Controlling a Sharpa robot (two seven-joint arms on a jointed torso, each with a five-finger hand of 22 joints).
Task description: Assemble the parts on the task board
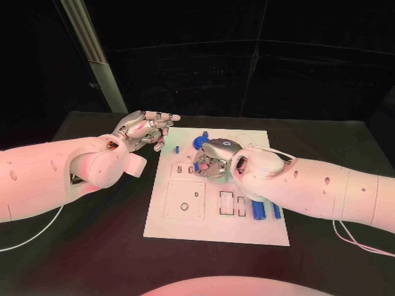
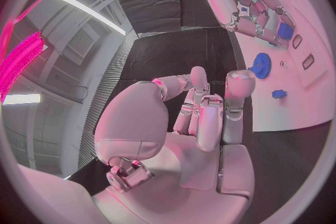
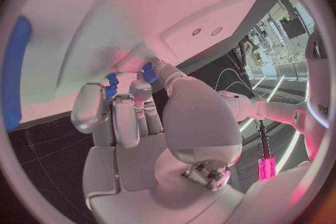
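The white task board (image 1: 217, 217) lies in the middle of the black table. My right hand (image 1: 217, 158) is held low over its far half, pinching a small blue part (image 3: 149, 71) that also shows between those fingers (image 2: 285, 31). A blue gear (image 1: 200, 142) sits just beyond that hand, and a tiny blue piece (image 1: 177, 149) lies near the board's left edge. My left hand (image 1: 145, 129) hovers off the board's far left corner, its fingers (image 2: 210, 115) curled in with nothing in them.
Two blue pegs (image 1: 258, 209) (image 1: 276, 211) lie by the board's right edge, under my right forearm. Rectangular slots (image 1: 226, 203) and a square plate (image 1: 185, 200) mark the board's near half. A pale post (image 1: 95, 55) rises behind the table's far left corner.
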